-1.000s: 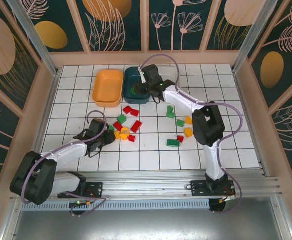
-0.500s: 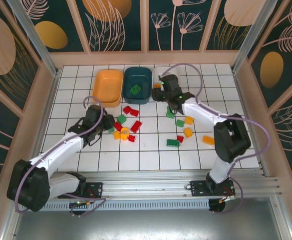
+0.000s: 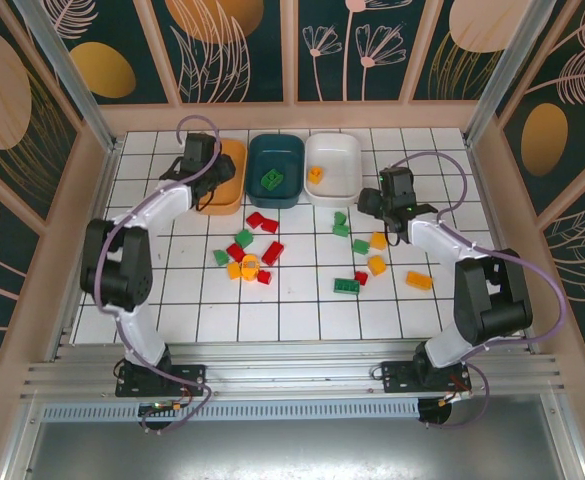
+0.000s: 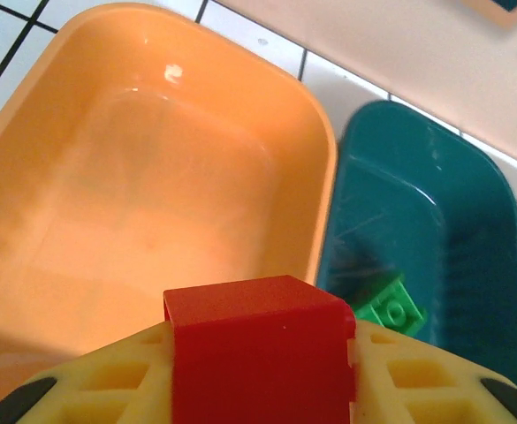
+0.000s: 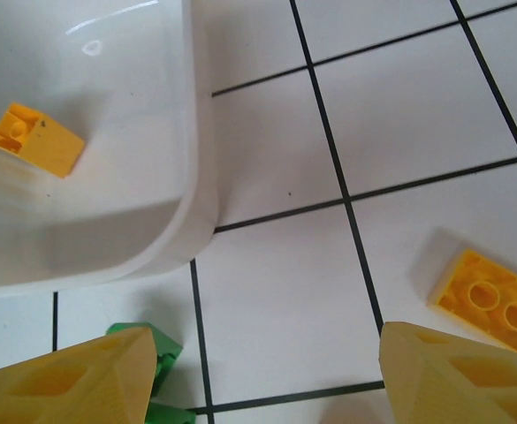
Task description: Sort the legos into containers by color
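The left hand (image 3: 200, 160) is closed on a smooth, square-edged red brick (image 4: 256, 344) and holds it above the glossy, shallow, round-cornered orange container (image 4: 152, 194), which is empty; the right hand (image 5: 258, 362) stands wide open with nothing in it, just beside the white container (image 5: 108, 212). The work seems only begun (one green brick (image 4: 391, 305) in the teal container (image 4: 435, 203), one yellow brick (image 5: 35, 140) in the white one), and most of the legos (image 3: 262, 250), red, green and yellow, lie scattered on the tiled bench (image 3: 302, 310).

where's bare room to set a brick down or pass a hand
Bare: near row of tiles below the bricks; far right corner beside the white tub. Crowded: middle, loose bricks in front of the tubs.
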Controlling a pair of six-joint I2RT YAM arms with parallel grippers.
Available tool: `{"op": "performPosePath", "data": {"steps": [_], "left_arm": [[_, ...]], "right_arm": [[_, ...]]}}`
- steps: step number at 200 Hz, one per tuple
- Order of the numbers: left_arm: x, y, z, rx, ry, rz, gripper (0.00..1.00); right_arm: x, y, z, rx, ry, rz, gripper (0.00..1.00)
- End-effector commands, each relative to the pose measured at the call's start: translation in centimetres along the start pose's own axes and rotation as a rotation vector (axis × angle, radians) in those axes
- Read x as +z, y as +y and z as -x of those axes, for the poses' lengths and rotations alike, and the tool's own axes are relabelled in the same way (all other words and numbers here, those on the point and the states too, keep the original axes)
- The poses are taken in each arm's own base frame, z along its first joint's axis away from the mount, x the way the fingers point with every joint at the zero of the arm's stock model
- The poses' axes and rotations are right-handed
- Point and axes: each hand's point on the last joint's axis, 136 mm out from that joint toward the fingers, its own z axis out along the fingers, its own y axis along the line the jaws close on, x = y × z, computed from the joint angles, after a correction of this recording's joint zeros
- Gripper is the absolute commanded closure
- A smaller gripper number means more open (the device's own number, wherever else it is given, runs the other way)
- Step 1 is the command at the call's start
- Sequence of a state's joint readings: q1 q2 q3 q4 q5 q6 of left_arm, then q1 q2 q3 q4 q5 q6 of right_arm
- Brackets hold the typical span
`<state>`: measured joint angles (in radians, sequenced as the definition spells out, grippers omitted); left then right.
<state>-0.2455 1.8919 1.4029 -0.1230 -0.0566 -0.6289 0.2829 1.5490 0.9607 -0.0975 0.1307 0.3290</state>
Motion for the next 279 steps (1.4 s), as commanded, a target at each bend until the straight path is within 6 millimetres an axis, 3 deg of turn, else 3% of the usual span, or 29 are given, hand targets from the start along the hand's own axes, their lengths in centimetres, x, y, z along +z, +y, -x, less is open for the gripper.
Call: {"op": "performPosePath", "data": {"steps": [1, 23, 57, 94, 106, 145, 170, 187, 190, 225, 252, 279], "left_arm": [[3.1, 1.0, -1.2, 0.001, 0.07, 0.021, 0.73], [5.2, 1.4, -1.7, -0.015, 0.101, 0.027, 0.7], [6.7, 1.0, -2.0, -0.028, 0.122, 0.013, 0.66], [5.6, 0.5, -0.5, -0.01, 0.092, 0.014, 0.26], [4.8, 0.1, 0.0, -0.005, 0.077, 0.002, 0.2], [0.5, -1.6, 1.0, -0.035, 0.021, -0.112, 0.12], [-2.5, -2.0, -1.4, -0.113, 0.025, -0.244, 0.08], [-3.3, -1.5, -4.7, -0.152, 0.076, -0.305, 0.06], [-4.2, -1.7, -4.6, -0.156, 0.067, -0.325, 0.06], [-6.1, -1.2, -9.4, -0.142, 0.132, -0.377, 0.06], [-9.1, -1.2, -11.2, -0.096, 0.118, -0.397, 0.06], [-12.0, -0.6, -11.4, -0.093, 0.067, -0.41, 0.06]], "right_arm": [[-0.6, -1.3, -1.4, 0.01, 0.031, -0.044, 0.29], [-0.6, -2.4, -2.5, 0.011, 0.049, -0.075, 0.27], [0.2, -3.4, -4.0, 0.043, 0.075, -0.078, 0.27], [0.3, -2.7, -5.7, 0.056, 0.12, -0.022, 0.26], [0.1, -2.7, -6.1, 0.06, 0.131, -0.014, 0.26], [-1.3, -2.7, -7.5, 0.078, 0.156, 0.003, 0.25], [-1.9, -3.1, -9.2, 0.074, 0.195, -0.014, 0.26], [-1.7, -3.1, -10.2, 0.079, 0.213, -0.009, 0.26], [-1.6, -3.2, -10.2, 0.079, 0.213, -0.012, 0.26], [-0.8, -3.6, -9.1, 0.101, 0.167, -0.044, 0.25], [-0.1, -3.0, -9.1, 0.104, 0.176, -0.015, 0.26], [0.8, -3.0, -8.8, 0.126, 0.179, -0.013, 0.28]]}}
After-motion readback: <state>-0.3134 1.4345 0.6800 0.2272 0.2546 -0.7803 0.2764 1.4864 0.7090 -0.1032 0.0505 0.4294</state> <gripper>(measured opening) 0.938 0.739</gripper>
